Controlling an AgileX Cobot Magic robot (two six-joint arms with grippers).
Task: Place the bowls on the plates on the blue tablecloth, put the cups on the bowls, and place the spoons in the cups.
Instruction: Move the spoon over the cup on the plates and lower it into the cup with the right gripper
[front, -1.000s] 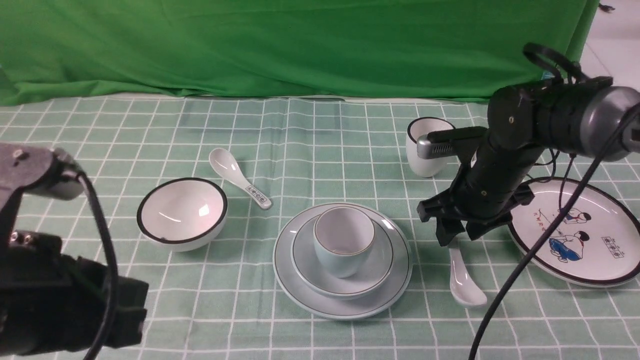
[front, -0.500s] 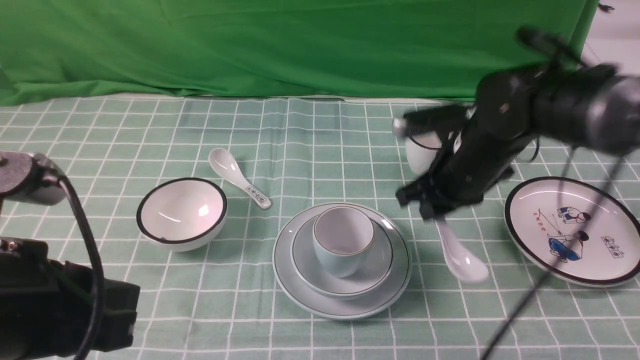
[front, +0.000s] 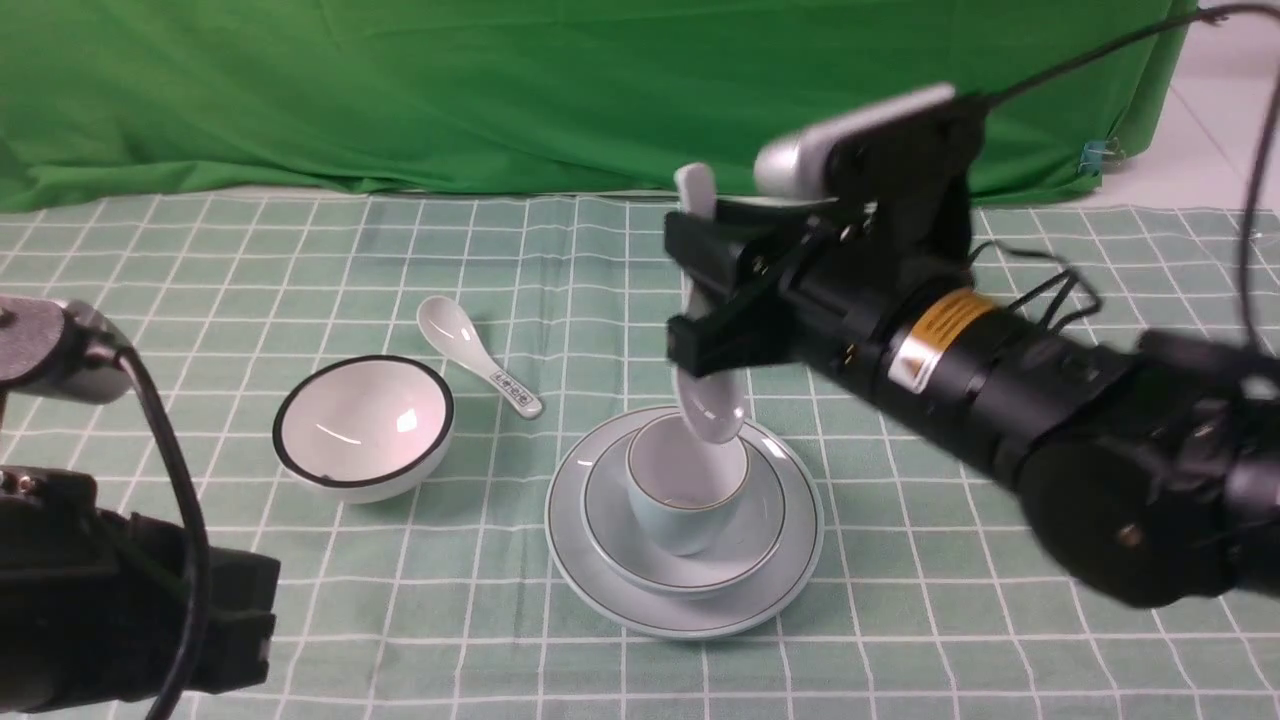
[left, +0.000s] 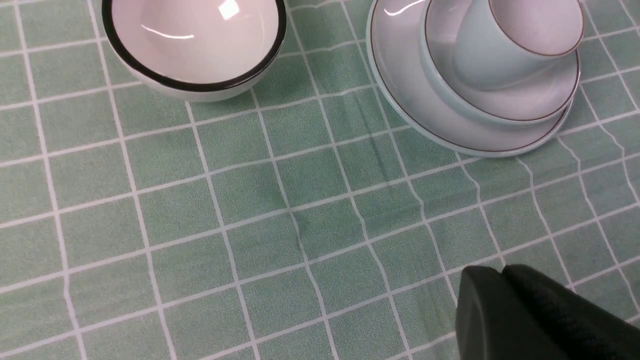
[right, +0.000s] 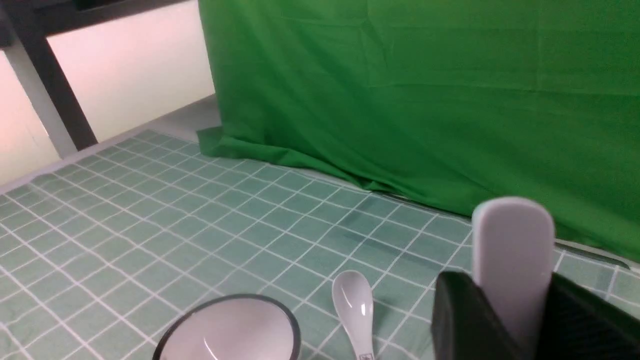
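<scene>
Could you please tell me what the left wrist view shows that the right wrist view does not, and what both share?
Only the left wrist view: the pale blue cup standing in the pale blue bowl on the pale blue plate, and the shut left gripper. Only the right wrist view: the right gripper clamped on the plain spoon, the second spoon lying flat, and the green backdrop. Both: the white bowl and the checked tablecloth.
</scene>
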